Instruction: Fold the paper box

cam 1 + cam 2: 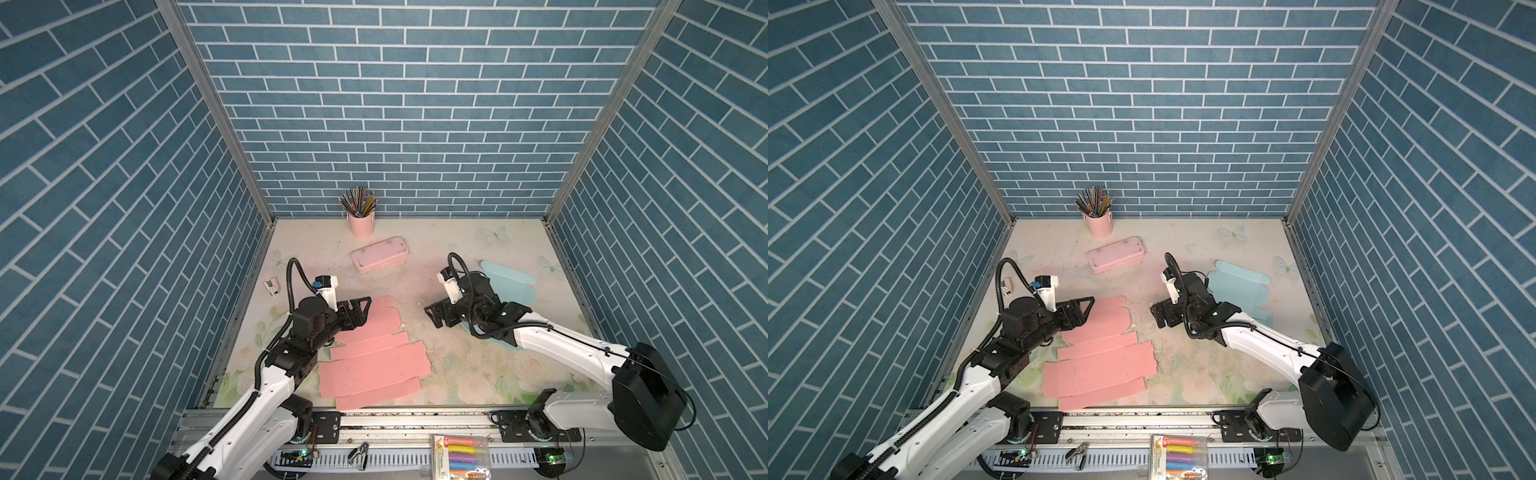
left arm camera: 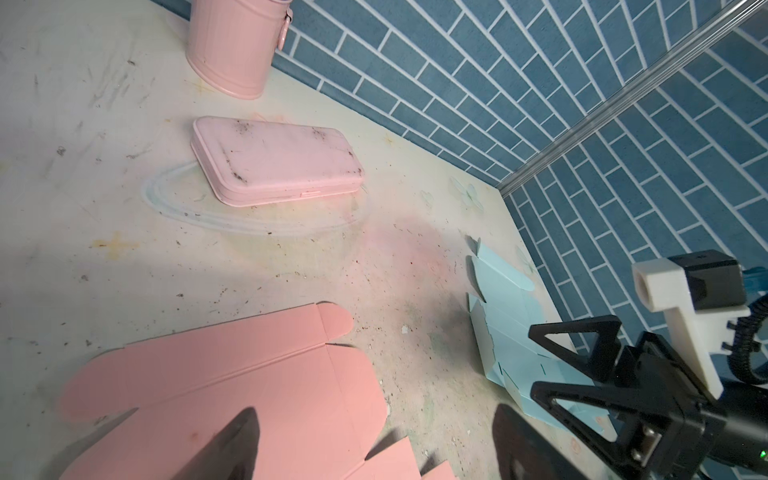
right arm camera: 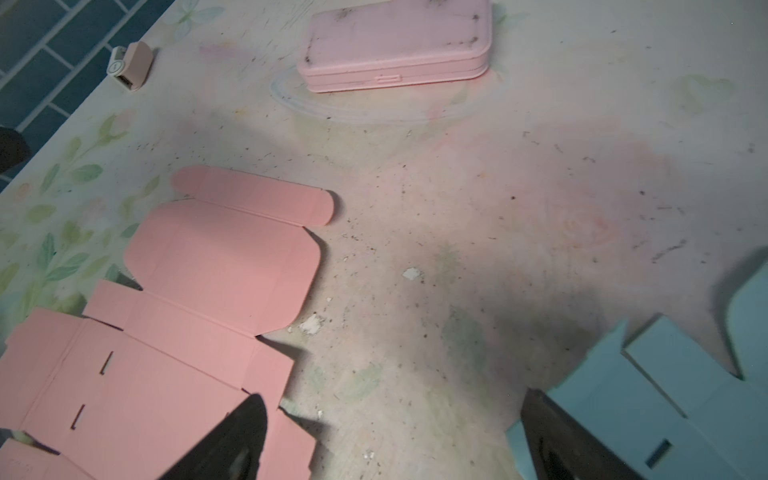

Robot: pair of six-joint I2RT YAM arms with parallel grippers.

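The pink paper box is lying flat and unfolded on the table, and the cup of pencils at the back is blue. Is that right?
Almost. The cup of pencils at the back is pink, not blue, as both top views show. The rest is right: the pink paper box is lying flat and unfolded on the table.

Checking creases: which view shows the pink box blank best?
Both top views: nearly the whole pink box blank is in frame. The right wrist view crops its near end; the left wrist shows only far flaps.
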